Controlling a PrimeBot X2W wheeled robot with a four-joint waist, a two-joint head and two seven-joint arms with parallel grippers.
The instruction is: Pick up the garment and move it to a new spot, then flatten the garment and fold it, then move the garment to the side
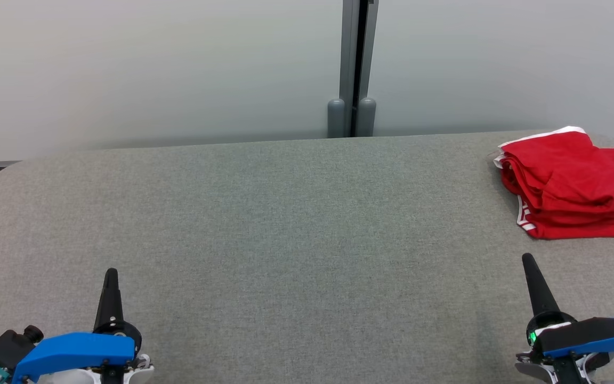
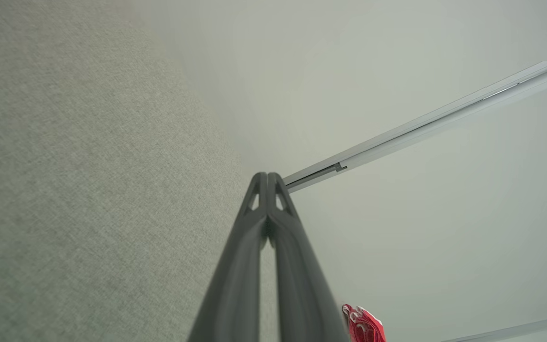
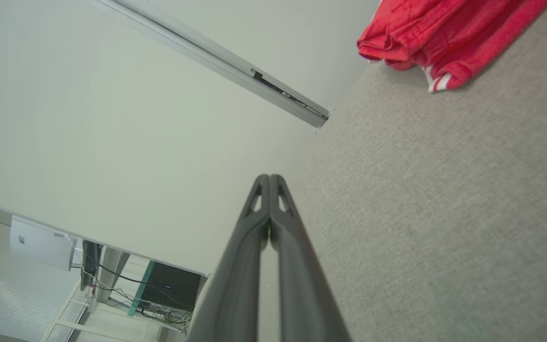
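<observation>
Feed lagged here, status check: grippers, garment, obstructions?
Left gripper shut, empty. Right gripper shut, empty. Red garment folded, far right of table. No obstruction seen.

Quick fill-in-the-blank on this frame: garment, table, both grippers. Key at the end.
1. The folded garment is ____ with white trim.
2. It lies near the far ____ corner of the grey table, by the robot's own sides.
3. The left gripper and the right gripper are both ____ and hold nothing.
4. The gripper nearer the garment is the ____ one.
Missing words: red; right; shut; right.
</observation>
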